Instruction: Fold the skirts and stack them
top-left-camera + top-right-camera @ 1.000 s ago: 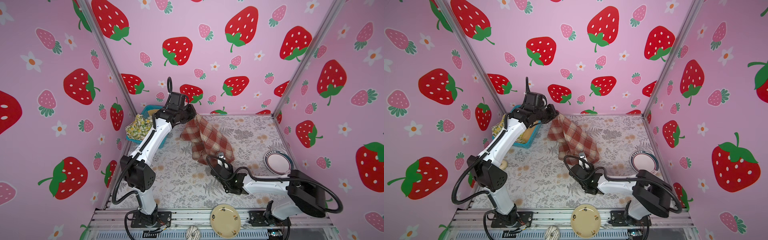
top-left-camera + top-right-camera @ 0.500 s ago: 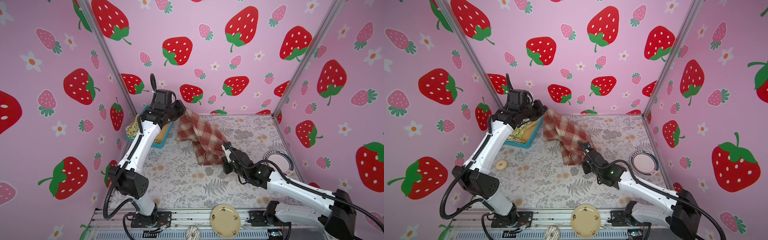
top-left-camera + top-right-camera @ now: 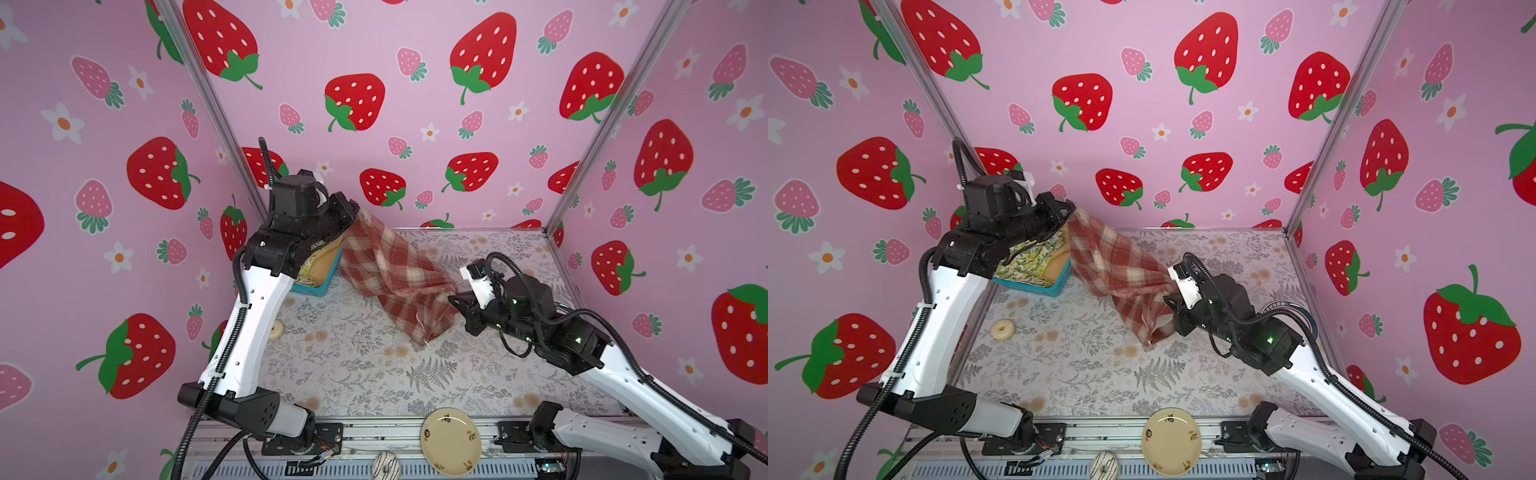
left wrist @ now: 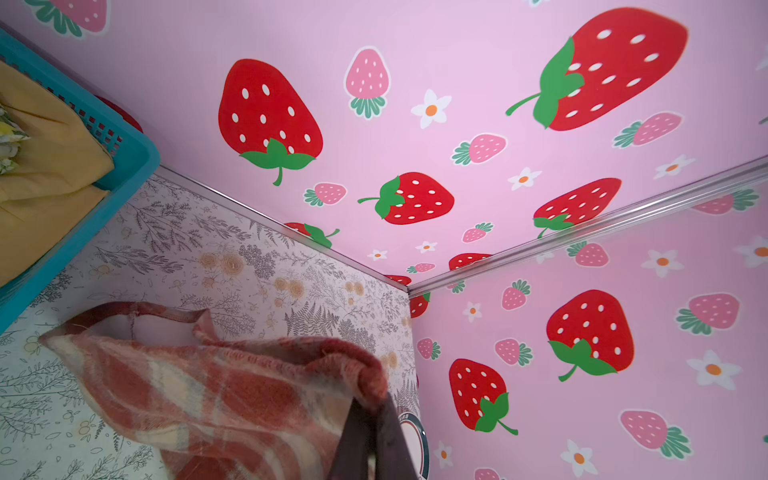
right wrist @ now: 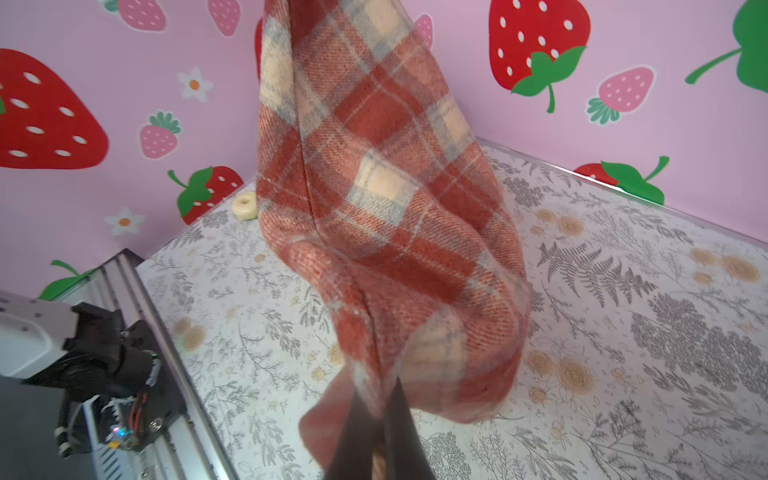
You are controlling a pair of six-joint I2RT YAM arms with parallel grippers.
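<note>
Seen from my remote station: the left arm blocks most of the blue basket beside the plaid skirt, so only slivers of the lemon skirt and mustard skirt show. The jaws of the left gripper and right gripper are buried in the plaid skirt's folds. To the right of the plaid skirt, the right arm hides most of a round dish, and its lettering is too small to read.

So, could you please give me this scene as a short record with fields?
plaid skirt: held up, stretched between both grippers
left gripper: shut on plaid skirt's upper end, beside the basket
right gripper: shut on plaid skirt's lower end
basket: back left of the table, holding lemon skirt and mustard skirt
progress: no skirt folded on the table yet
</note>
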